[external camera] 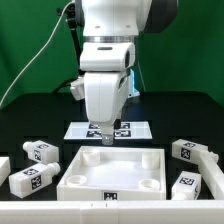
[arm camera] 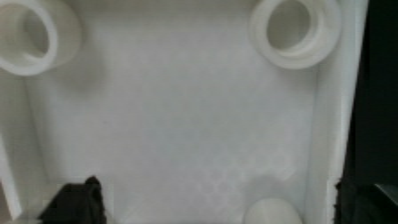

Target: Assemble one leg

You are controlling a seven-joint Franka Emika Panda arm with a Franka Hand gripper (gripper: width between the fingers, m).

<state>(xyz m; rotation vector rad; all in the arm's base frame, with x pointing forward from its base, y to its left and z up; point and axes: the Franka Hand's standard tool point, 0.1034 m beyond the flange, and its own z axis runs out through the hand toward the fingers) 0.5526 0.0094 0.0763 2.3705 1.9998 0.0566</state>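
Several legs lie loose on the black table: two at the exterior view's left [external camera: 40,151] [external camera: 32,179] and two at its right [external camera: 186,150] [external camera: 187,185]. Each is a small white block with tag markers. My gripper [external camera: 107,138] hangs over the far edge of the large white square tray-like piece [external camera: 75,170], away from every leg. In the wrist view my gripper [arm camera: 222,198] is open and empty. Its dark fingertips [arm camera: 73,200] stand wide apart above the tray's floor [arm camera: 178,120]. No leg shows in the wrist view.
The marker board [external camera: 137,128] lies on the table behind the tray, partly hidden by my gripper. Two round corner holes of the tray [arm camera: 36,45] [arm camera: 295,32] show in the wrist view. A white bar [external camera: 100,207] runs along the table's front.
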